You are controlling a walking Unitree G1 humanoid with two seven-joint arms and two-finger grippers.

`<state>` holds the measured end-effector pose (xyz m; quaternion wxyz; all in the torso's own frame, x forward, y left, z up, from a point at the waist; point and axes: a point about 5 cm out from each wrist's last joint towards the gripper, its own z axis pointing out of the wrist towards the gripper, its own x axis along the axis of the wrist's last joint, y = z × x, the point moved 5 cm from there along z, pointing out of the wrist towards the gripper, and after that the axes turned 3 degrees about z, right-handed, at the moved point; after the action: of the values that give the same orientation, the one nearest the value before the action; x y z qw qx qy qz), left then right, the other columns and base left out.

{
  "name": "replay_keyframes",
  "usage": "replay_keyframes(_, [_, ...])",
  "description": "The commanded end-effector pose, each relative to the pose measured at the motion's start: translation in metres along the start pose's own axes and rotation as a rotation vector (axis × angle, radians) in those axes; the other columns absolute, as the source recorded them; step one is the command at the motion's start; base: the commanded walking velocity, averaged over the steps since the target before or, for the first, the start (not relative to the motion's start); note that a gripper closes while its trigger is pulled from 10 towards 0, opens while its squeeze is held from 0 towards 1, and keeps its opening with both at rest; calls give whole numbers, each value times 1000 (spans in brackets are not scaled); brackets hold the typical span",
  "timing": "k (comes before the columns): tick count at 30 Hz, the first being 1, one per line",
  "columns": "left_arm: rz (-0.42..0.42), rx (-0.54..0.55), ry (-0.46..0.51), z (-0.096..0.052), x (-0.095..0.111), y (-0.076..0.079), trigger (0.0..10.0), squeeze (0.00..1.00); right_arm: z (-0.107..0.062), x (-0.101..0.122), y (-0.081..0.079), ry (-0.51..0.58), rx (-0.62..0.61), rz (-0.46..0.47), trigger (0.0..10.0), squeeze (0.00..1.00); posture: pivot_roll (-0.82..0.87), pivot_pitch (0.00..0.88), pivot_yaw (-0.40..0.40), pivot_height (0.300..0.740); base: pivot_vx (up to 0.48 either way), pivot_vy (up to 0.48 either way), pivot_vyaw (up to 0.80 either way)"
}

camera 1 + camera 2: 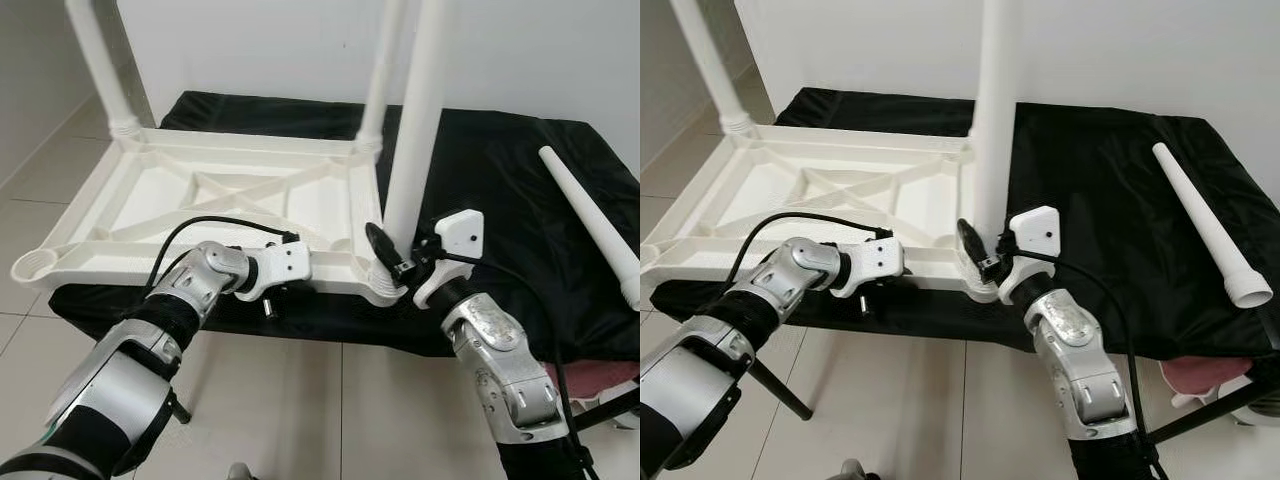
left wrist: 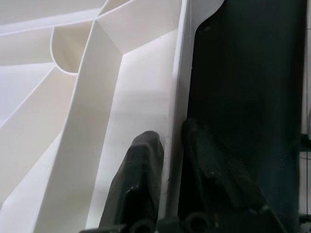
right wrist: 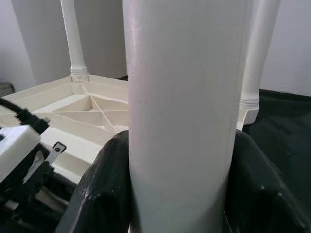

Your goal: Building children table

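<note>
Table frame (image 1: 200, 195): white plastic, ribbed, lying upside down.
Fitted legs (image 1: 415, 110): three, upright.
Loose leg (image 1: 590, 220): lying beside my frame.

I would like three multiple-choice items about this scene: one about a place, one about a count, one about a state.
1. Where does the loose table leg lie?
A. on the black cloth, to the robot's right
B. on the tiled floor
C. inside the tabletop frame

2. How many legs stand upright in the upturned tabletop?
A. one
B. three
C. five

3. What is the right gripper doing?
A. hanging idle
B. holding a screwdriver
C. clamping an upright leg

Answers:
1 A, the leg rests on the cloth, away from the tabletop.
2 B, two far legs and one near leg stand up.
3 C, the right wrist view shows its jaws on both sides of the leg, while the left gripper pinches the tabletop's rim.
</note>
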<state>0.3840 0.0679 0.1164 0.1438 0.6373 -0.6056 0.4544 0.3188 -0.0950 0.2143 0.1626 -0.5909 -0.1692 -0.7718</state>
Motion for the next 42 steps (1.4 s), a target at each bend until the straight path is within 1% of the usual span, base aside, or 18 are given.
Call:
replay_keyframes(1, [-59,269,17,-16,-5,-33,0,0,2,1,-3,7,16,-6,10000,0,7,77,-24,740,0,0,0])
replay_keyframes(4, [-45,259,13,-19,-10,-30,0,0,6,2,-5,15,29,-6,10000,0,17,77,-30,740,0,0,0])
replay_keyframes(12, [131,180,24,-17,-14,-8,0,0,13,5,-6,26,48,-11,10000,0,27,79,-47,740,0,0,0])
replay_keyframes(13, [158,156,52,-16,-8,-3,10000,0,14,5,-6,26,48,-12,10000,0,29,81,-47,740,0,0,0])
replay_keyframes(17, [194,141,98,-13,3,2,10000,0,15,4,-6,27,46,-14,10000,0,27,83,-45,740,0,0,0])
replay_keyframes(21, [152,176,163,-6,19,1,10000,0,15,0,-2,25,24,-10,10000,0,25,84,-42,740,0,0,0])
replay_keyframes(22, [134,184,184,-4,23,1,10000,710,14,-6,2,16,-2,-24,10000,0,24,87,-39,740,0,0,0])
replay_keyframes(23, [134,184,184,-4,23,1,10000,710,14,-6,2,16,-2,-24,10000,0,24,87,-39,740,0,0,0])
replay_keyframes(24, [112,177,208,-2,27,4,10000,1000,13,-12,5,9,-28,-27,10000,0,23,88,-36,740,0,0,0])
replay_keyframes(25, [103,167,226,0,30,7,10000,1000,12,-15,7,6,-45,-27,10000,0,22,89,-35,740,0,0,0])
replay_keyframes(26, [84,160,240,2,33,10,10000,702,11,-18,9,7,-60,-25,10000,0,21,91,-31,740,0,0,0])
replay_keyframes(27, [69,157,252,3,35,12,10000,0,11,-20,9,8,-68,-20,10000,0,22,91,-29,740,0,0,0])
replay_keyframes(31, [38,181,272,5,41,11,10000,0,11,-24,8,3,-69,-17,10000,0,24,92,-27,740,0,0,0])
replay_keyframes(34, [-52,201,343,0,52,5,10000,0,11,-25,6,6,-62,-22,10000,0,26,92,-26,740,0,0,0])
replay_keyframes(36, [-159,255,459,-18,67,-10,10000,0,11,-17,9,33,-70,-61,10000,0,23,93,-19,740,0,0,0])
replay_keyframes(38, [-159,255,459,-18,67,-10,10000,0,11,-17,9,33,-70,-61,10000,0,23,93,-19,740,0,0,0])
replay_keyframes(41, [-246,337,622,-57,87,-27,10000,0,8,0,22,82,-102,-122,10000,0,20,95,-18,740,0,0,0])
replay_keyframes(42, [-246,337,622,-57,87,-27,10000,0,8,0,22,82,-102,-122,10000,0,20,95,-18,740,0,0,0])
